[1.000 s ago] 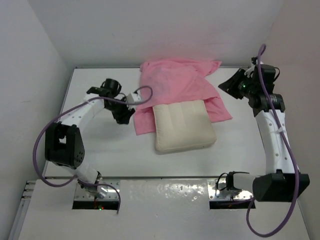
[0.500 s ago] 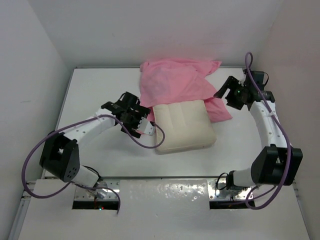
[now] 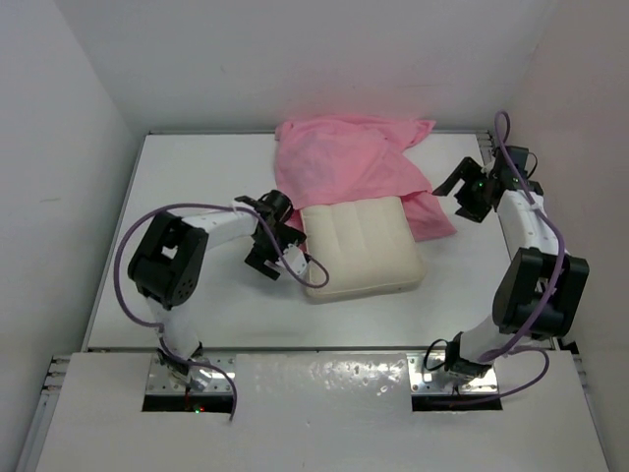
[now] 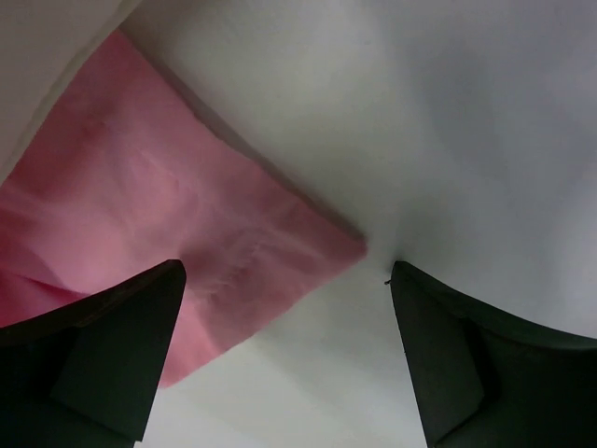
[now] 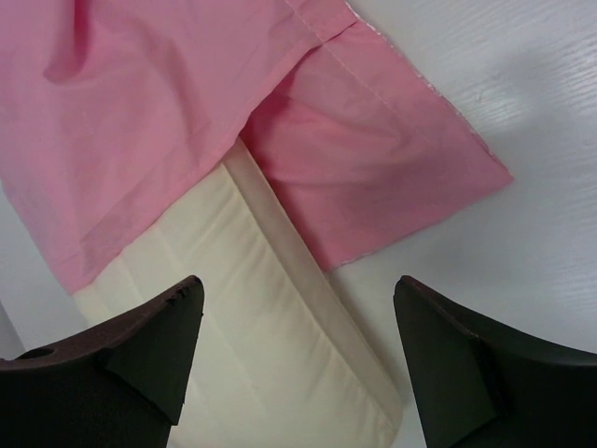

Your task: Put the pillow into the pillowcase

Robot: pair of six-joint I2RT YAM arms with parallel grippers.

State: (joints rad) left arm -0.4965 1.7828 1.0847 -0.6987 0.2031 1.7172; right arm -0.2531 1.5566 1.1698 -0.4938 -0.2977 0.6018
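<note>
The cream pillow [image 3: 362,246] lies quilted side up at the middle of the table. Its far end is tucked under the wrinkled pink pillowcase [image 3: 344,162]. My left gripper [image 3: 267,258] hangs open, low at the pillow's left edge. In its wrist view the left gripper [image 4: 284,317] frames a flat corner of the pillowcase [image 4: 187,233] and bare table. My right gripper [image 3: 460,195] is open, above the pillowcase's right corner. Seen from its wrist, the right gripper [image 5: 294,308] holds nothing, with the pillow [image 5: 252,355] and pillowcase [image 5: 187,103] below.
The white table [image 3: 197,177] is walled at the back and on both sides. Purple cables loop from both arms, the left one lying close to the pillow's near left corner.
Both grippers have opened wide. The left arm swung in from the left to the pillow's left edge. The right gripper came nearer and lower, toward the pillowcase's right corner.
</note>
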